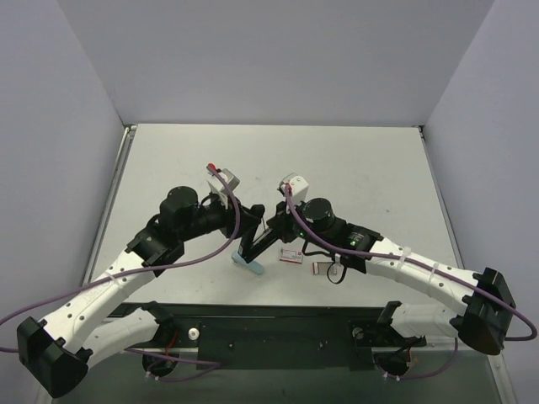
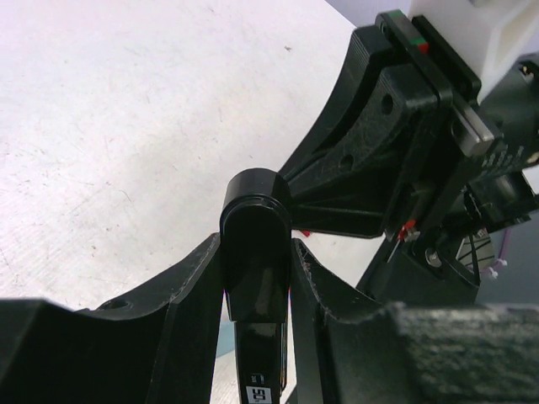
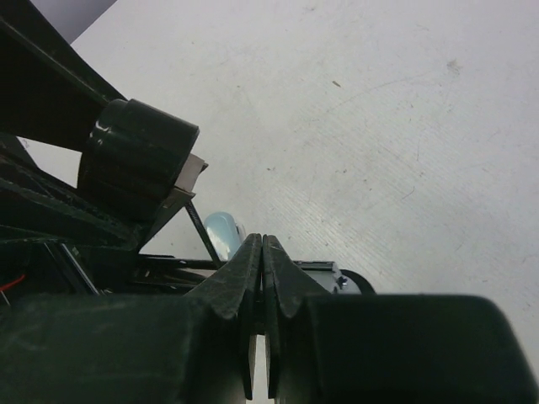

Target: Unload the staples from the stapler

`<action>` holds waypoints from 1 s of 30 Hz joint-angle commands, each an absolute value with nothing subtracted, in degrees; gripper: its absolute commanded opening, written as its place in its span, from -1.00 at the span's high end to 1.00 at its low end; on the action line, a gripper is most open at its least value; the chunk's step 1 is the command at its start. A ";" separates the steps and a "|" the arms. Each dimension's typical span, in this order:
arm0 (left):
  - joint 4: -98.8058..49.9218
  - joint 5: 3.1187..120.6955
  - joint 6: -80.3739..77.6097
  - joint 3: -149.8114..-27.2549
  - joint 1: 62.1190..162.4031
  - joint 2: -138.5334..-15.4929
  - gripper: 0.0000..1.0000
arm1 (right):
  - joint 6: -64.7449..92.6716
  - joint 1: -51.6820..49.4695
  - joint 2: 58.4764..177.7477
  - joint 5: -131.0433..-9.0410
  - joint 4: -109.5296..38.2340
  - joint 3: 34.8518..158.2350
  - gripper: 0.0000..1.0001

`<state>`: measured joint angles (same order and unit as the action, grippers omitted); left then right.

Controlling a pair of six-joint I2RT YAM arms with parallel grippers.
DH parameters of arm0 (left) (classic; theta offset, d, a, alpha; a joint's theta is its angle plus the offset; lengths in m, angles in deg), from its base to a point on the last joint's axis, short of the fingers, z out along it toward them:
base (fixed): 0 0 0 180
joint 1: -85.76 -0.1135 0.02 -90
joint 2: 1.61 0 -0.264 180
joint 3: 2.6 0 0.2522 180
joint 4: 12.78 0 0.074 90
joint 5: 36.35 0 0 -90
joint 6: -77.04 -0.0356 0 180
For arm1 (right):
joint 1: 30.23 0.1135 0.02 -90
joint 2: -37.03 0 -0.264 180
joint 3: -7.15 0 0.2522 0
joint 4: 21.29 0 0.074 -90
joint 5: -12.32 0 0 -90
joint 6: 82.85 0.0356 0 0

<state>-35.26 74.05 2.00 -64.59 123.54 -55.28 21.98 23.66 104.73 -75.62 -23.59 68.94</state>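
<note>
Left claw: my left gripper [image 2: 257, 248] is set to a middling width and clamped on the stapler [image 2: 255, 295], one finger on each flank of its black body.
Right claw: my right gripper [image 3: 262, 244] is pinched fully closed, its fingers pressed together with nothing between the tips that I can see.
Stapler: held off the table [image 1: 354, 168] between the two wrists, with its rounded black end standing up past my left fingers.
Blue piece: a pale blue part [image 1: 249, 266] sits at the stapler's lower end on the table; I cannot tell if it belongs to the same stapler.
Staples: I cannot make any out for certain. A small grey box with red-and-white edges lies on the table beside the right arm.
In the way: from the left wrist, the right gripper's body fills the upper right, close behind the stapler. From the right wrist, the stapler's black end and a thin dark rod [image 3: 200, 223] crowd the left side.
Nearby: a small red-and-white box [image 1: 291, 255] lies just right of the stapler.
Writing: a white label [image 2: 257, 394] on the stapler reads "50"; the print on the box is too small to read.
Count: two arms, one stapler in hand, two small boxes.
</note>
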 commanded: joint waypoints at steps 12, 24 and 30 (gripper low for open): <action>-15.04 62.18 6.11 -68.48 123.64 -56.10 1.00 | 26.75 15.91 112.96 -68.37 -5.70 64.68 1.00; -6.34 54.18 8.04 -68.04 123.73 -59.61 1.00 | 29.30 15.73 118.68 -66.52 -0.96 65.73 1.00; -1.68 50.49 8.75 -67.96 123.73 -61.55 1.00 | 31.23 15.30 120.52 -65.56 1.24 65.82 1.00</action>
<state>-19.17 54.88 6.41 -64.59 123.67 -62.31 29.26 15.61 119.16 -68.34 -0.66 65.40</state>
